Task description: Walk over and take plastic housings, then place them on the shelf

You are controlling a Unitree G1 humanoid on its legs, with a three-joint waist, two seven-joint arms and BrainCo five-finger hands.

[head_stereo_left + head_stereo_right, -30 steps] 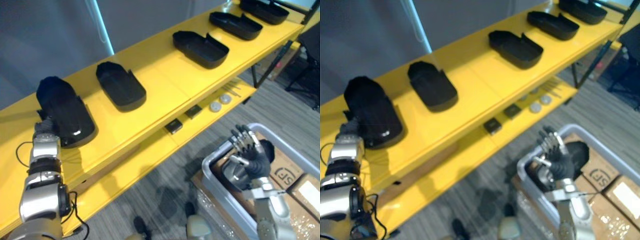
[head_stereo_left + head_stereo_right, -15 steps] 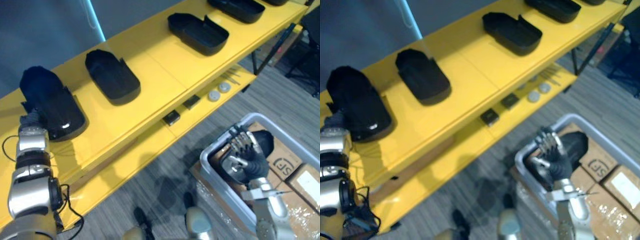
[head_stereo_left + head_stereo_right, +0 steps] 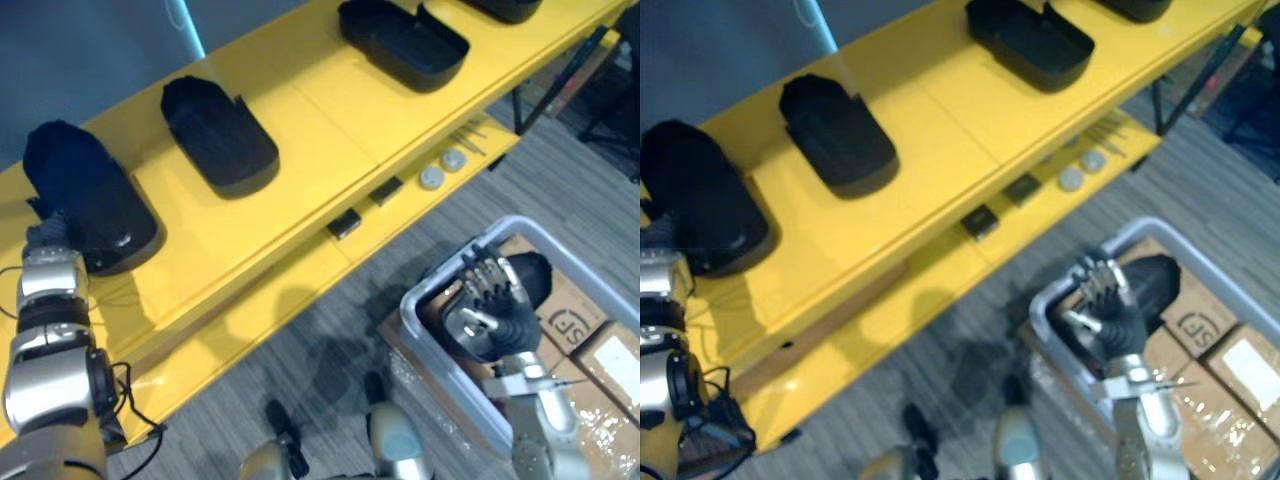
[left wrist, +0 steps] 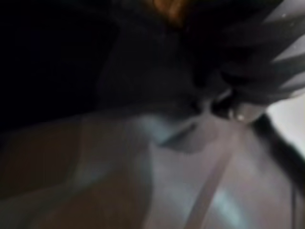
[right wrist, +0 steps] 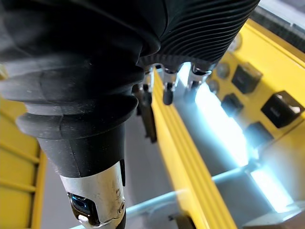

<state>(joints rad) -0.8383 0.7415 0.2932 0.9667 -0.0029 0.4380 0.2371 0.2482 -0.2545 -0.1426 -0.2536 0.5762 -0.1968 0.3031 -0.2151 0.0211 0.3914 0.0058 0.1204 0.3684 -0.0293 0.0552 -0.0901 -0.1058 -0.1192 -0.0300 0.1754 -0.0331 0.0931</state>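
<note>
Left hand (image 3: 48, 238) at the glossy black plastic housing (image 3: 88, 200), grip I cannot tell; my right hand (image 3: 492, 308) loose-fingered above grey plastic tub (image 3: 445, 385).

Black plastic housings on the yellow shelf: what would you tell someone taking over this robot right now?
Left hand: at the near end of the leftmost black plastic housing on the yellow shelf; grip not visible.
Right hand: open, empty, above the grey plastic bin.
Done: a second housing, a third housing and part of a fourth housing lie further along the shelf.
Left: release the leftmost one if held; a dark piece in the bin, possibly another housing, probably goes up next.
</note>
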